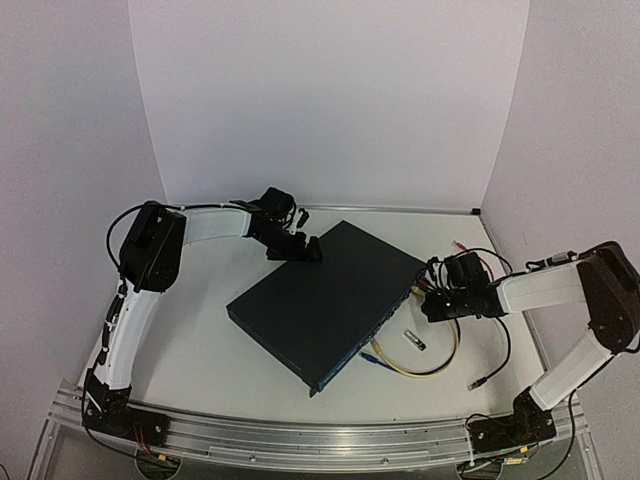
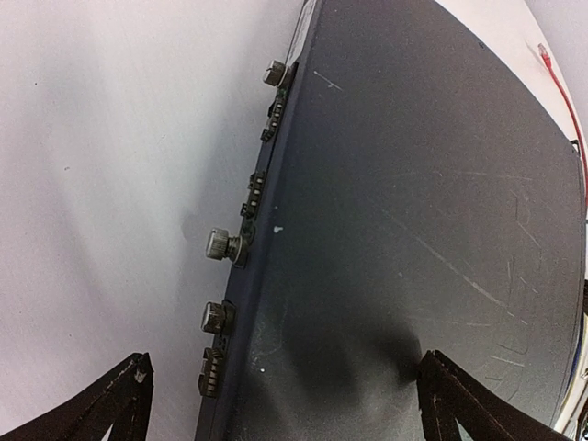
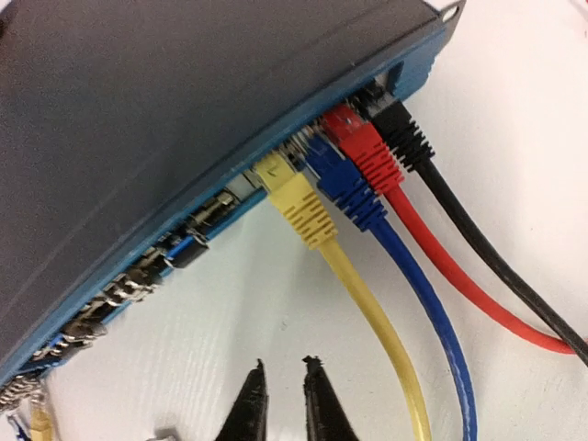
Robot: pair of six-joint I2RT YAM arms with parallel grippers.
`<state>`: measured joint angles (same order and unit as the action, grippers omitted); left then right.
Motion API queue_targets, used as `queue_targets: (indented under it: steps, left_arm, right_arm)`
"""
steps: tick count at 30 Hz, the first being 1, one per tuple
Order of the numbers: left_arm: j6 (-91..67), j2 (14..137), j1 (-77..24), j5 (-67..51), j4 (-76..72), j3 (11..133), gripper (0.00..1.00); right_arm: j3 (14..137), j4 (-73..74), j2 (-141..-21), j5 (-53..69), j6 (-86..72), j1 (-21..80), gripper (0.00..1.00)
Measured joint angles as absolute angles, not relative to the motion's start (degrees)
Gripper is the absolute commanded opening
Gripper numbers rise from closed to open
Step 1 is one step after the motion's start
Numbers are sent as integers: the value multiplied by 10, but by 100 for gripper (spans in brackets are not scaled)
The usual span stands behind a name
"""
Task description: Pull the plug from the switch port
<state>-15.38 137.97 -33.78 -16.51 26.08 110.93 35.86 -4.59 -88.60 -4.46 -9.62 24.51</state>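
Note:
The switch [image 1: 320, 300], a flat dark navy box, lies aslant mid-table. Its socket face points to the right. In the right wrist view the switch [image 3: 138, 92] has four plugs side by side in its ports: yellow [image 3: 299, 207], blue [image 3: 349, 188], red [image 3: 367, 152] and black [image 3: 404, 133]. My right gripper [image 3: 285, 372] hovers over the table just short of the yellow plug, nearly shut with a thin gap, holding nothing. My left gripper [image 2: 285, 404] is wide open astride the switch's far back edge [image 2: 266, 276]. One finger is over the table, the other rests on the top.
A yellow cable [image 1: 425, 365] loops on the table right of the switch, beside a small silver stick [image 1: 414, 341] and a loose blue plug [image 1: 370, 357]. A black cable end [image 1: 478, 383] and a red cable [image 1: 460, 245] lie near the right arm. White walls enclose the back.

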Motion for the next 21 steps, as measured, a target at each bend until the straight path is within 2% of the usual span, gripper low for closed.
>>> queue_targets:
  steps: [3, 5, 9, 21]
  left_arm:
    - [-154, 1380, -338, -165, 260, 1109, 100]
    - [-154, 1380, -338, -165, 260, 1109, 99]
    - [-154, 1380, -338, -165, 260, 1109, 99]
    - [-154, 1380, -337, -165, 260, 1109, 99]
  right_arm:
    - [359, -45, -851, -23, -81, 245, 40]
    - [360, -43, -835, -9, -70, 245, 43]
    - [391, -4, -840, 12, -31, 245, 44]
    - [513, 87, -952, 24, 75, 245, 42]
